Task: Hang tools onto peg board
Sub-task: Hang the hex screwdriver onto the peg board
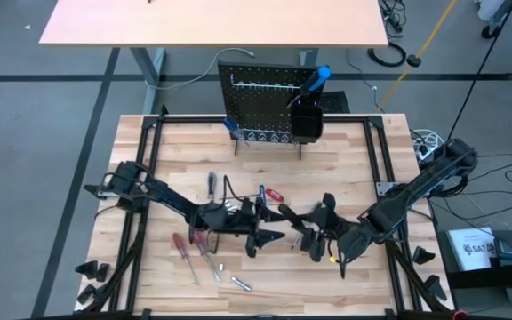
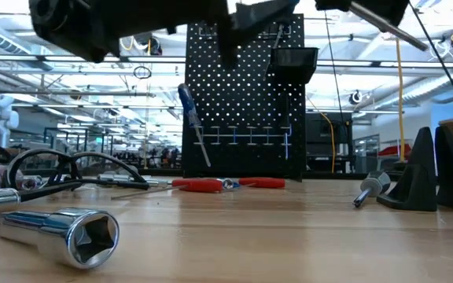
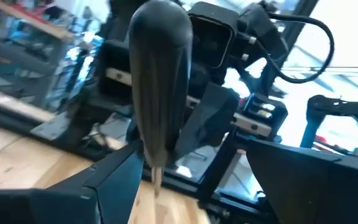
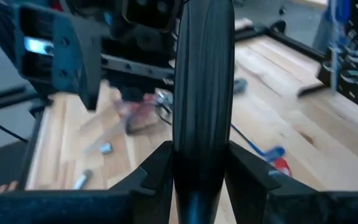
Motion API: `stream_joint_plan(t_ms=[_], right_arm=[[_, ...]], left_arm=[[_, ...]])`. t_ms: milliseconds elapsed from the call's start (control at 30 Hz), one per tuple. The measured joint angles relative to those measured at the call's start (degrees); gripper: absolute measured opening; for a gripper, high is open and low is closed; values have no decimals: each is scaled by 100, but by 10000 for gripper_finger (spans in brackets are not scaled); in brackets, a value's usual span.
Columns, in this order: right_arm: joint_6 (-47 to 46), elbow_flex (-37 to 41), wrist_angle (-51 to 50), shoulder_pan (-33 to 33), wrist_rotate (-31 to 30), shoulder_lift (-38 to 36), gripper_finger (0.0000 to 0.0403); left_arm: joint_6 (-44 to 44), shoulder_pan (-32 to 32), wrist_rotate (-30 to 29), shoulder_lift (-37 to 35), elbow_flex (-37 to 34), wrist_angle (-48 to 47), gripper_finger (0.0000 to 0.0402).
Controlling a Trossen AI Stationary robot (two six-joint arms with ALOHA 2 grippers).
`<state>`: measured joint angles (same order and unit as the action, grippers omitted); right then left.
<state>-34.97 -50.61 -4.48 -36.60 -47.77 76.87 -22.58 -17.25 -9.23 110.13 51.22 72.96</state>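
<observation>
Both arms reach well above the middle of the wooden counter (image 1: 345,178), their jaws facing each other with a dark-handled screwdriver (image 4: 202,93) passing between them. The right gripper (image 4: 194,171) has its jaws closed on the tool's black handle, and the left gripper (image 3: 185,180) is wide open. The peg board (image 1: 265,102) stands upright at the far edge of the counter, with a blue-handled screwdriver (image 1: 316,80) in its black bin (image 1: 305,120). A small red oval tool lies in the middle of the counter, and red screwdrivers (image 1: 189,249) and a shiny socket (image 2: 57,232) lie at the near left.
</observation>
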Motion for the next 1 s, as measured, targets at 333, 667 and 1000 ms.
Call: stream_joint_plan(t_ms=[333,667,1000], right_arm=[[577,4,824,4,304,218,107],[744,-2,1031,0,318,253,107],[725,-2,1035,1,313,250,107]], left_arm=[[699,15,-212,37,364,-90,292],[849,30,-130,37,465,-296,291],[849,30,-130,37,465,-299,203]])
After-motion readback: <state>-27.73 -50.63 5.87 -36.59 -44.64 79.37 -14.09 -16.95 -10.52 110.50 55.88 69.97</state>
